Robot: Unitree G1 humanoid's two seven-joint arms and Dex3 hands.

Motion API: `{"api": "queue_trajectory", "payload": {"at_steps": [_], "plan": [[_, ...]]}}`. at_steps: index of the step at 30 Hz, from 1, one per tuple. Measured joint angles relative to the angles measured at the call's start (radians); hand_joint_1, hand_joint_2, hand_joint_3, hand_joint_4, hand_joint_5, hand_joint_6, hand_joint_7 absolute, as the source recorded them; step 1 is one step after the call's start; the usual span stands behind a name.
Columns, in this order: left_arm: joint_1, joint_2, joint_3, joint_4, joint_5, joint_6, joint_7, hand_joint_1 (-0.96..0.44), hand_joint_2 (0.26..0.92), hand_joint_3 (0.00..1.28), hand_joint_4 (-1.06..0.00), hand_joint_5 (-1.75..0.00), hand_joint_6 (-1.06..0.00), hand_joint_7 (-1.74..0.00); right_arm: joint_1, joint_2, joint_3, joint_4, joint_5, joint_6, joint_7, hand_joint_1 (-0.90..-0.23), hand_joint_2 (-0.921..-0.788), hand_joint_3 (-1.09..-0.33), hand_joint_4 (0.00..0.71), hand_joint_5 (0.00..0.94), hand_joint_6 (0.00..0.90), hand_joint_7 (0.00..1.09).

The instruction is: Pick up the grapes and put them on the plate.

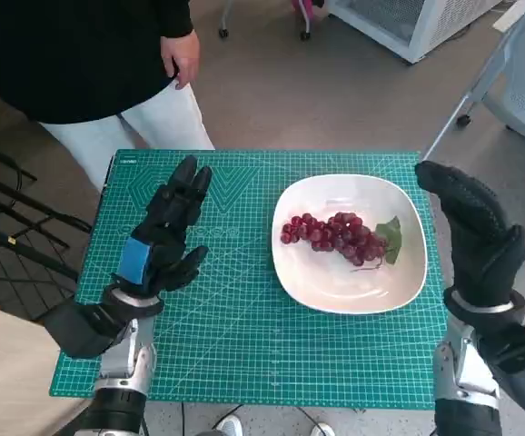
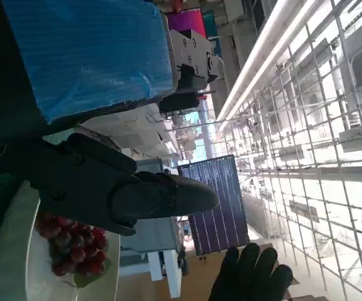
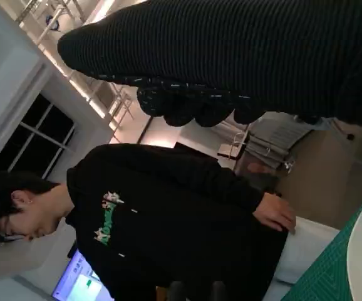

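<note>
Item: bunch of red grapes (image 1: 335,237) lying on your white square ceramic plate (image 1: 299,272), left hand's fingers spread, both hands holding nothing; risk: a stray left hand (image 1: 164,238) or right hand (image 1: 479,225) could nudge it off.

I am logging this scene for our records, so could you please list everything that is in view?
grapes: one bunch, dark red with a green leaf, lying on the plate.
plate: one, white, on the right part of the mat.
cutting mat: one, green with a grid, covering the table.
person: one, black top and white trousers, standing at the far side of the table.
chair: one, grey, on castors, on the floor at far right.
left hand: black with blue tape, over the mat, holding nothing.
right hand: black glove, raised beside the plate, holding nothing.
</note>
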Motion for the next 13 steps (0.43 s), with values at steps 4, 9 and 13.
{"api": "queue_trajectory", "payload": {"at_steps": [4, 9, 13], "plan": [[0.000, 0.000, 0.004, 0.000, -0.008, 0.000, -0.006, -0.54, 0.921, 0.30, -0.15, -0.01, -0.25, -0.04, -0.006, -0.001, 0.000, 0.014, 0.003, 0.000, 0.008, -0.572, -0.921, -0.723, 0.185, 0.001, -0.001, 0.37], [0.000, 0.000, 0.007, 0.000, -0.008, -0.003, -0.007, -0.54, 0.921, 0.30, -0.16, -0.01, -0.25, -0.04, -0.011, -0.001, 0.000, 0.024, 0.006, 0.000, 0.019, -0.576, -0.921, -0.721, 0.185, 0.001, -0.001, 0.37], [0.000, 0.000, 0.008, 0.000, -0.007, -0.011, -0.005, -0.54, 0.921, 0.30, -0.16, -0.01, -0.26, -0.03, -0.011, 0.000, 0.000, 0.028, 0.008, 0.000, 0.026, -0.576, -0.921, -0.720, 0.185, 0.001, -0.001, 0.37]]}}
